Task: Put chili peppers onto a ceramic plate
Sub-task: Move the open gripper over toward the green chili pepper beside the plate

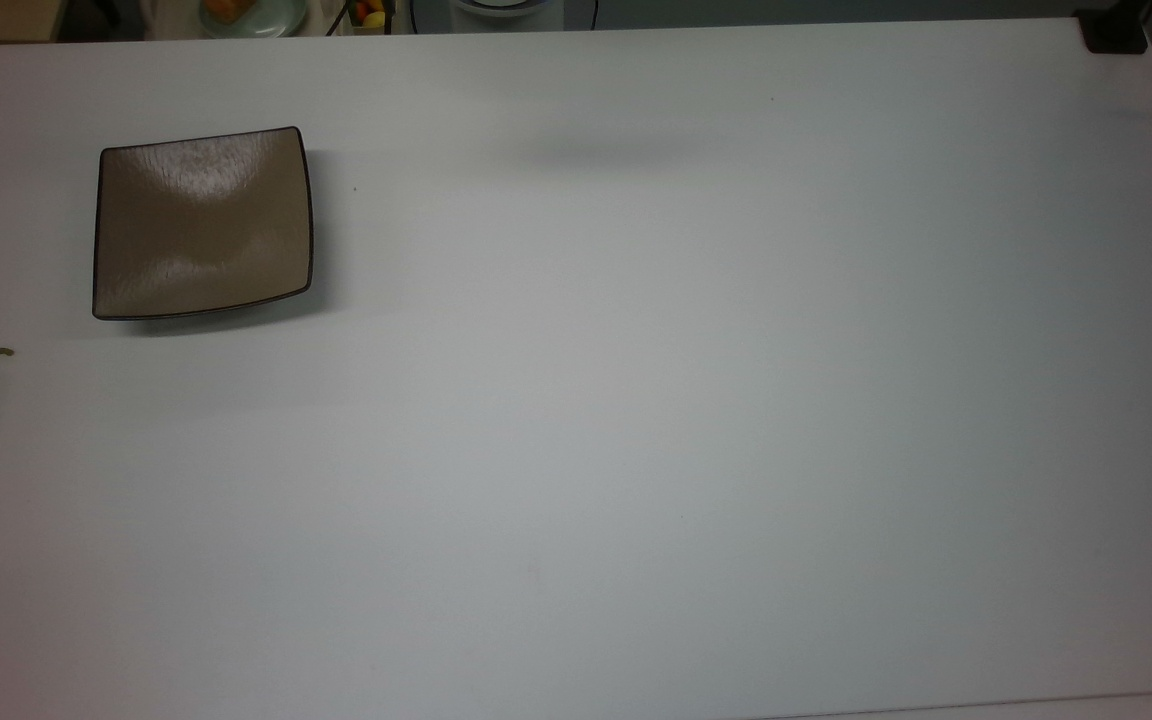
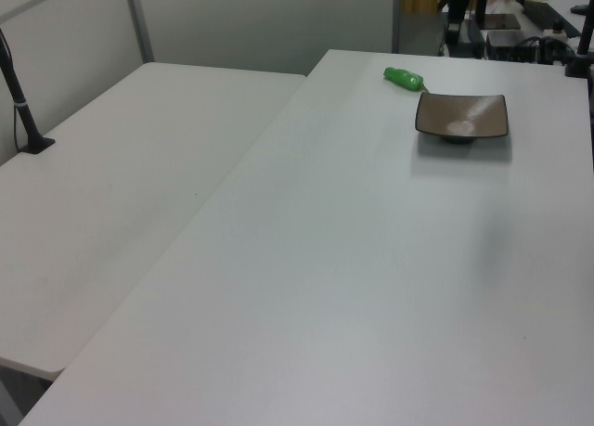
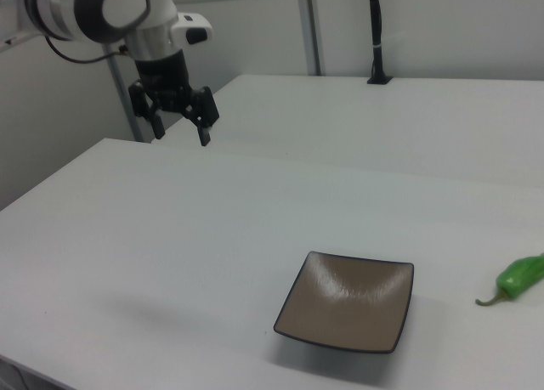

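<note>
- The ceramic plate [image 1: 203, 222] is square and shallow, with a glossy brown-taupe glaze, a thin dark rim and slightly curved edges; it rests flat on the smooth white counter [image 1: 636, 450] and carries nothing.
- The chili pepper [image 3: 520, 275] is bright green, glossy and elongated, with a thin curved olive-brown stem. It lies on the counter just beside the plate, not touching it: toward the right view's right, and at the top view's left edge.
- The gripper [image 3: 179, 127] hangs in the air above the counter's far side in the right view, well apart from plate and pepper. Its two dark fingers [image 3: 205, 132] stand spread apart and hold nothing.
</note>
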Action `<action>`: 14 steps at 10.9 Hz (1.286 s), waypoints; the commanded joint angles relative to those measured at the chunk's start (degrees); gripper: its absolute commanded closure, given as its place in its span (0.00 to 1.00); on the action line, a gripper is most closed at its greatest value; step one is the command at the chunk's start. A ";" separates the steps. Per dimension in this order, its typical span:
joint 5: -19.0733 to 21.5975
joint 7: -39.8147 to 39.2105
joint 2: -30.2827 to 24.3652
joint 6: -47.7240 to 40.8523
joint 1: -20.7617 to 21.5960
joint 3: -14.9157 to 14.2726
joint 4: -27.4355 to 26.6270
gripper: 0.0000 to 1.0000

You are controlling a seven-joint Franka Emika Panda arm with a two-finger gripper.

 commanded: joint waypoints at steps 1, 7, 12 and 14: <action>-1.03 -0.81 0.61 2.43 0.45 -0.45 -2.07 0.00; -1.12 -0.80 1.93 2.52 0.02 -0.54 -1.72 0.00; -0.95 3.93 14.31 9.35 -7.54 -4.39 9.25 0.00; -0.60 8.93 20.54 14.62 -7.72 -9.66 14.34 0.00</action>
